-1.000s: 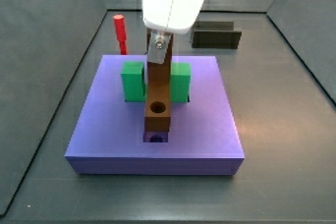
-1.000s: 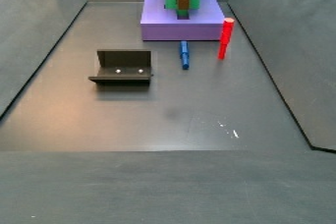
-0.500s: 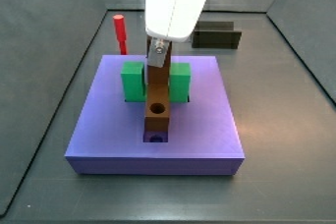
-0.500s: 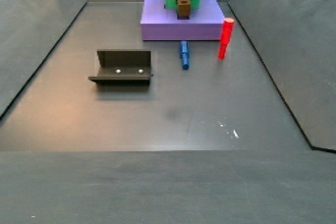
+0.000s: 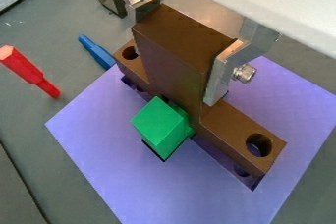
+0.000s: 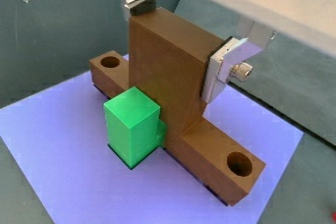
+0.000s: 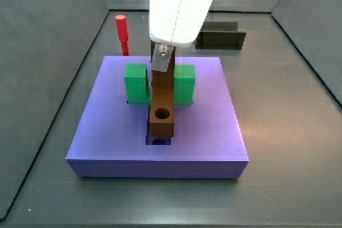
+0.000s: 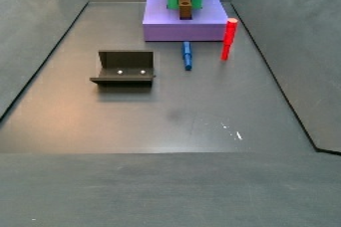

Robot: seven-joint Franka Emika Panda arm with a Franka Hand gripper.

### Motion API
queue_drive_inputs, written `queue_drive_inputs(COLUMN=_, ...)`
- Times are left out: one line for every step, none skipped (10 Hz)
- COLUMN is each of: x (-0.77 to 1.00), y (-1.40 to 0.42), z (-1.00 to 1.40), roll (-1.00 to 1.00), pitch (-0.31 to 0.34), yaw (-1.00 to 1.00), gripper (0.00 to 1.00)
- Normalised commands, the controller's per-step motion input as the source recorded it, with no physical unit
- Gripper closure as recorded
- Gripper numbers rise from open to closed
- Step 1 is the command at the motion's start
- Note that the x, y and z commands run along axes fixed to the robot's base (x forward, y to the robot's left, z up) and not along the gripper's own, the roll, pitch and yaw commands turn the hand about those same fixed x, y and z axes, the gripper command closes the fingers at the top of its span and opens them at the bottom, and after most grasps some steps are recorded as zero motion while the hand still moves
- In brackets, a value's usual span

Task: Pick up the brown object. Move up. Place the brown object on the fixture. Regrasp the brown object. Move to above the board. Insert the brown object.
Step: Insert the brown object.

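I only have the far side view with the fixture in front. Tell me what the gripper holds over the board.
Observer: The gripper grips the brown object between its silver fingers, above the board.
Operator: Report where the bar sits.
Observer: In a side view it lies along the board's central groove, passing through the green U-shaped block.
Operator: Say what lies beside the board.
Observer: A red peg stands upright off one edge; in a wrist view a blue peg lies flat near it.
Operator: Locate the fixture.
Observer: The fixture stands empty on the floor, apart from the board.
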Motion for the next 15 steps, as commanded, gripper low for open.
queue_drive_inputs(x=-0.15, y=-0.17, z=0.11, roll=0.00, pitch=-0.023, yaw=0.00, gripper=1.00)
queue_drive_inputs(x=-0.07, y=-0.11, z=0.05, roll=0.00, pitch=-0.014, yaw=0.00, gripper=1.00)
queue_drive_inputs(x=-0.03, y=0.00, z=0.00, roll=0.00, pitch=-0.021, yaw=0.00, gripper=1.00)
queue_drive_inputs(x=0.00, y=0.01, z=-0.01, roll=0.00, pitch=-0.020, yaw=0.00, gripper=1.00)
queue_drive_inputs(x=0.00, y=0.03, z=-0.04, roll=0.03, pitch=-0.027, yaw=0.03, gripper=1.00)
queue_drive_inputs(x=0.00, y=0.00, z=-0.13, roll=0.03, pitch=-0.039, yaw=0.05, gripper=1.00)
queue_drive_inputs(x=0.00, y=0.00, z=-0.24, roll=0.05, pitch=-0.069, yaw=0.03, gripper=1.00)
queue_drive_inputs(x=0.00, y=0.00, z=-0.29, roll=0.04, pitch=-0.066, yaw=0.03, gripper=1.00)
queue_drive_inputs(x=0.00, y=0.00, z=-0.27, roll=0.04, pitch=-0.056, yaw=0.03, gripper=1.00)
queue_drive_inputs(x=0.00, y=0.00, z=-0.31, roll=0.02, pitch=-0.064, yaw=0.01, gripper=1.00)
queue_drive_inputs(x=0.00, y=0.00, z=-0.29, roll=0.00, pitch=-0.063, yaw=0.00, gripper=1.00)
queue_drive_inputs(x=0.00, y=0.00, z=-0.23, roll=0.00, pitch=-0.057, yaw=0.00, gripper=1.00)
queue_drive_inputs(x=0.02, y=0.00, z=-0.21, roll=0.00, pitch=-0.049, yaw=0.00, gripper=1.00)
queue_drive_inputs(x=0.00, y=0.00, z=-0.46, roll=0.00, pitch=-0.139, yaw=0.00, gripper=1.00)
queue_drive_inputs(x=-0.07, y=0.00, z=-0.63, roll=0.00, pitch=-0.189, yaw=0.00, gripper=1.00)
